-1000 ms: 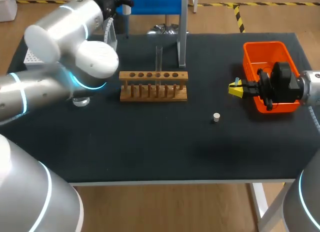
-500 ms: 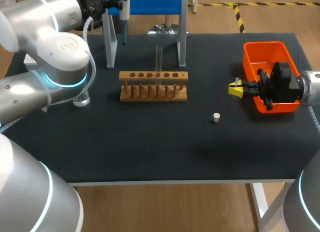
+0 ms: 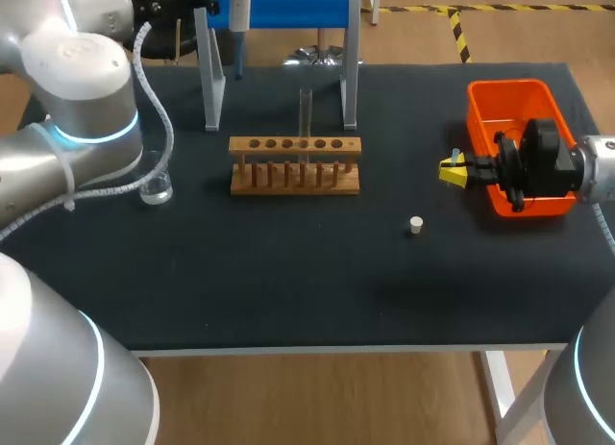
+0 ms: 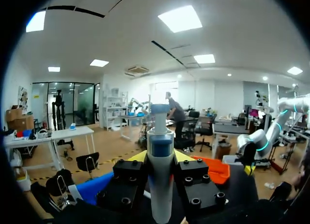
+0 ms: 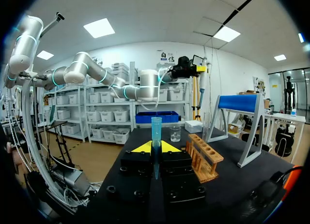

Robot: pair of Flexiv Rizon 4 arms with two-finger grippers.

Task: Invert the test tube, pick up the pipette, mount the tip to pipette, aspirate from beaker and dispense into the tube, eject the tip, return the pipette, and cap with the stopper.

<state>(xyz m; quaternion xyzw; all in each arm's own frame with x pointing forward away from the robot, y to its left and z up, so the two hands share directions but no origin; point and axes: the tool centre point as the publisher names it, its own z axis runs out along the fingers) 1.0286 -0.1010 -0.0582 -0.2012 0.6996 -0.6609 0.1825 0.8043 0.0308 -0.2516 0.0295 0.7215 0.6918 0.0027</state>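
Mounting the tip on the pipette is the step in hand, as I judge it. The right claw (image 5: 156, 147) is closed on a small blue tip (image 5: 156, 129), held upright between its yellow ends. In the head view it sits at the right of the frame, just beside the orange bin (image 3: 514, 97). The left claw (image 4: 161, 158) grips the pipette (image 4: 161, 185) by its body, at the upper left of the head view, close to the blue stand (image 3: 293, 8).

The two are well apart, so the pipette has to cross the table (image 3: 288, 272). It should pass clear of the wooden rack (image 3: 295, 163) at the middle and of the glass tube (image 3: 306, 109) standing at its back. The thin end should come straight down over the open mouth of the tip, both in one line, with a firm push along that line. A skewed push would likely jam the tip or knock it out of the claw. The right claw should hold steady and leave the mouth of the tip free.

The beaker (image 3: 156, 187) waits at the left of the frame and the stopper (image 3: 415, 225) lies right of centre.

No label, brand or writing on these things can be read.
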